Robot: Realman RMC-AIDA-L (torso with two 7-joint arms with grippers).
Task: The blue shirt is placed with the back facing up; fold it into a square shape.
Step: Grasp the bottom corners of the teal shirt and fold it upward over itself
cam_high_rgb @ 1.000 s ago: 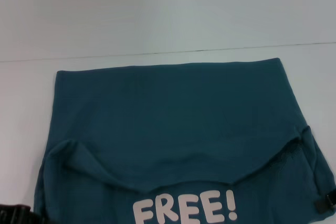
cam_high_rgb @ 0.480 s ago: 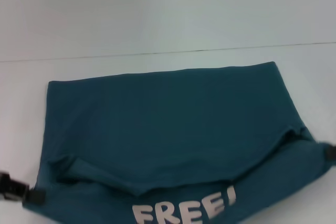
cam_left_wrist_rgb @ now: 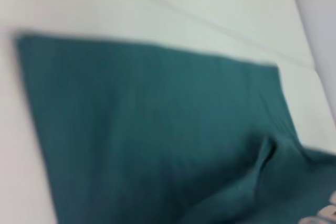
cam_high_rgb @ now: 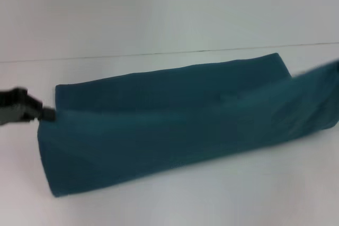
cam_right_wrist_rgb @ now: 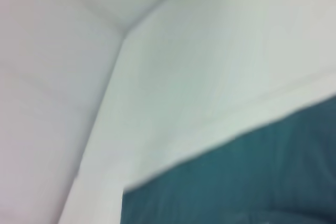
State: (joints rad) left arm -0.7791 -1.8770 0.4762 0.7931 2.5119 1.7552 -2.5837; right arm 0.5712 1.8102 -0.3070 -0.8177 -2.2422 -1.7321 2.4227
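The blue shirt lies across the white table as a long, folded teal band with no lettering showing in the head view. My left gripper is at the band's left end, shut on the upper-layer corner there. The shirt's right end is lifted and runs off the right edge of the head view, where my right gripper is out of view. The shirt also shows in the left wrist view, with a bit of white lettering at its corner. It also shows in the right wrist view.
The white table surrounds the shirt. A seam in it runs as a thin dark line just behind the shirt, with more white table beyond it.
The near edge of the shirt has been lifted and carried away from me over the rest. The "FREE!" lettering is now hidden. My left gripper has moved up and forward with the corner.
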